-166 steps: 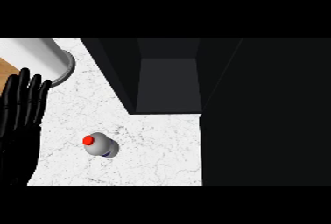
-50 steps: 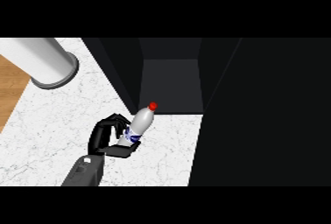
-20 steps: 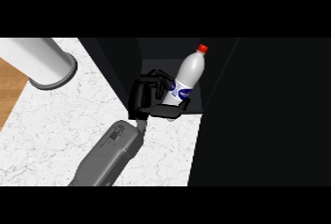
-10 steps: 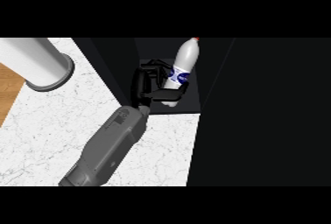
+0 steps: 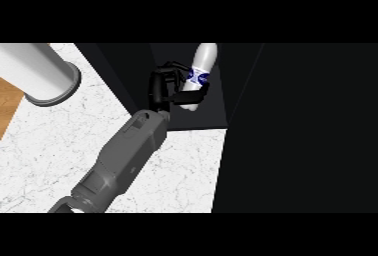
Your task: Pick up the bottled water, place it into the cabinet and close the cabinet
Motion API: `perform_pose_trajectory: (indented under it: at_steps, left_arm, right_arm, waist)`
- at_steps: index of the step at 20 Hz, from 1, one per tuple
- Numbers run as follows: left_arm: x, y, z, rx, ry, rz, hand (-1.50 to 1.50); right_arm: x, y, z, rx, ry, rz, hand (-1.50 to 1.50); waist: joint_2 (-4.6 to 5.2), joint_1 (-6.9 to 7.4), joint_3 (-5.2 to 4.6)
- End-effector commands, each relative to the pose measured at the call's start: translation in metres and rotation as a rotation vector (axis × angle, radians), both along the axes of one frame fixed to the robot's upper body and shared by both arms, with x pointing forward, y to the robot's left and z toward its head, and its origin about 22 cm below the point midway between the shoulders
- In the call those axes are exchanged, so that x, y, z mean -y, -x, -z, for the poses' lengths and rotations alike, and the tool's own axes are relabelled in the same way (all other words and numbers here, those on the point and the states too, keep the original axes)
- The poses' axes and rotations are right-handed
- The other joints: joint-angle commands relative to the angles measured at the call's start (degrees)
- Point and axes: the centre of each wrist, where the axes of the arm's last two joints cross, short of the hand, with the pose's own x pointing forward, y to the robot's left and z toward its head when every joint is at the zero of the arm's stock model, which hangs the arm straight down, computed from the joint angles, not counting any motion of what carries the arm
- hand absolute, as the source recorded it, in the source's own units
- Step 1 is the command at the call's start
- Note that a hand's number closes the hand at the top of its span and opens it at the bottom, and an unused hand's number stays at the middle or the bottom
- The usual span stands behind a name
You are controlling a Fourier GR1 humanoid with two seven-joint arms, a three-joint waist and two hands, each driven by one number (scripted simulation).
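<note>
- Black left hand point(image 5: 166, 87) curled around white plastic water bottle point(image 5: 198, 80), now deeper inside dark open cabinet point(image 5: 184, 117), 12 o'clock, cap out of frame.
- Release next; door not yet closed.
- Right hand unseen.

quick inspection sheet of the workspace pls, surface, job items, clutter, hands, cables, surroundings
surface: white marbled counter, bare where it shows.
job's things: bottled water, white with a blue label, held tilted inside the dark open cabinet; its cap is out of view; cabinet not yet closed.
clutter: a grey cylinder stands at the counter's upper left, apart from the arm.
hands: left hand curled round the bottle, reaching into the cabinet; right hand not in view.
cables: nothing seen.
surroundings: strip of wooden floor at the left edge; a black cabinet face fills the right side.
</note>
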Motion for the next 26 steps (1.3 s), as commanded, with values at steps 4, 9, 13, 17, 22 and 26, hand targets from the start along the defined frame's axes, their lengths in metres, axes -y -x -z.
perform_pose_trajectory:
  at_steps: [4, 9, 13, 17, 22, 26]
  left_arm:
    - [-0.007, -0.016, -0.004, 0.022, -0.090, -0.072, 1.50]
    - [-0.014, -0.014, 0.008, 0.045, -0.174, -0.102, 1.50]
    - [-0.020, -0.025, -0.005, 0.040, -0.206, -0.099, -1.50]
    - [-0.023, -0.026, -0.004, 0.027, -0.160, -0.085, -1.50]
    - [-0.014, -0.026, -0.008, 0.024, -0.140, -0.089, -1.50]
    - [-0.031, -0.028, -0.004, 0.053, -0.082, -0.064, -1.50]
  right_arm:
    - [0.010, 0.017, -0.021, 0.017, -0.037, -0.018, -1.50]
    - [0.014, 0.020, -0.014, 0.008, -0.031, -0.030, -1.50]
    - [0.008, 0.020, -0.012, 0.024, -0.026, -0.056, -1.50]
    - [0.009, 0.011, -0.010, 0.031, -0.016, -0.037, -1.50]
    - [0.005, 0.013, -0.005, 0.038, -0.030, -0.062, -1.50]
    - [0.009, 0.017, -0.006, 0.025, -0.045, -0.063, -1.50]
  waist:
    - [0.10, 0.53, -0.04]
    - [0.41, -1.20, -0.02]
    - [0.73, -1.68, -0.05]
    - [0.84, -1.11, -0.09]
    - [0.82, -2.21, -0.06]
    - [0.78, -1.44, -0.05]
